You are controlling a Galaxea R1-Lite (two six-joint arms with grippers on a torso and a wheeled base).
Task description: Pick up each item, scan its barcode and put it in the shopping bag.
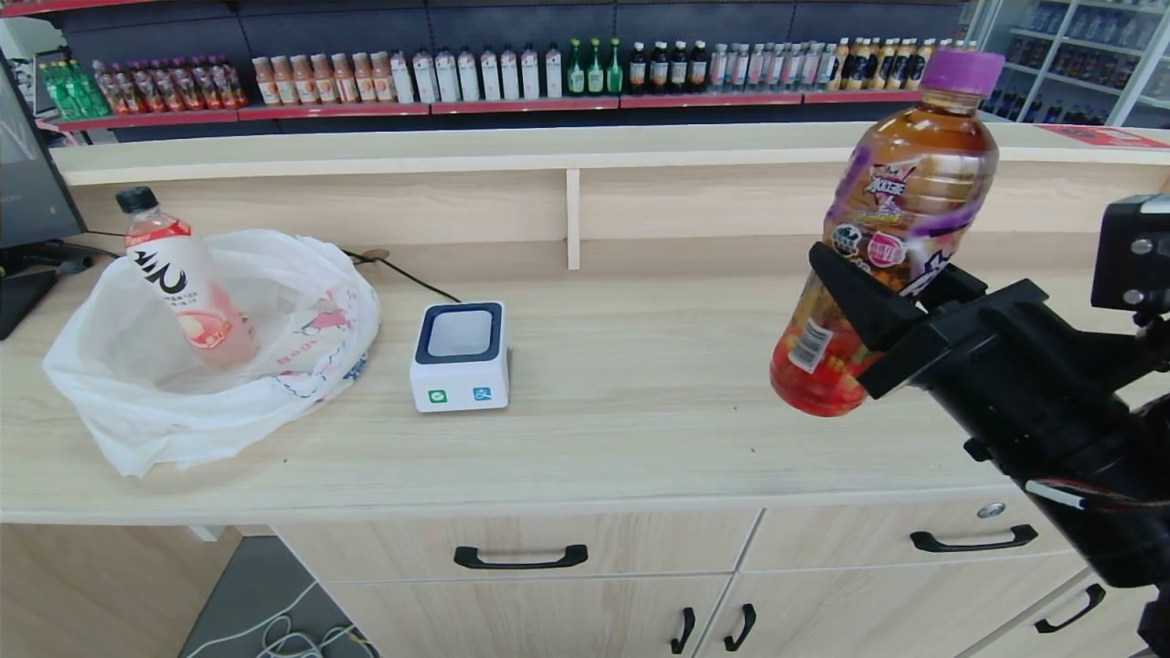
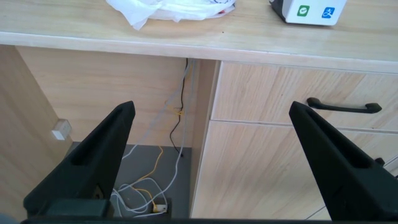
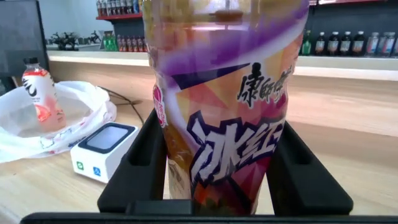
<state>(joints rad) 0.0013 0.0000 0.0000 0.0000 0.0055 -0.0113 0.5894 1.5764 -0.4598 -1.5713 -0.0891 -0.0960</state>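
Tea bottle [image 1: 882,238] is hanging clamped in the right pincer [image 1: 876,294] at frame right, long axis tilted cap-up, with the scanner [image 1: 460,355] sitting leftward at worktop [image 1: 640,429] centre, shopping bag [image 1: 137,393] far left; left pincer [image 2: 211,112] gaping apart.

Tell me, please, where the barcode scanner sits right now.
In the head view the barcode scanner stands on the counter, just right of the shopping bag, left of centre.
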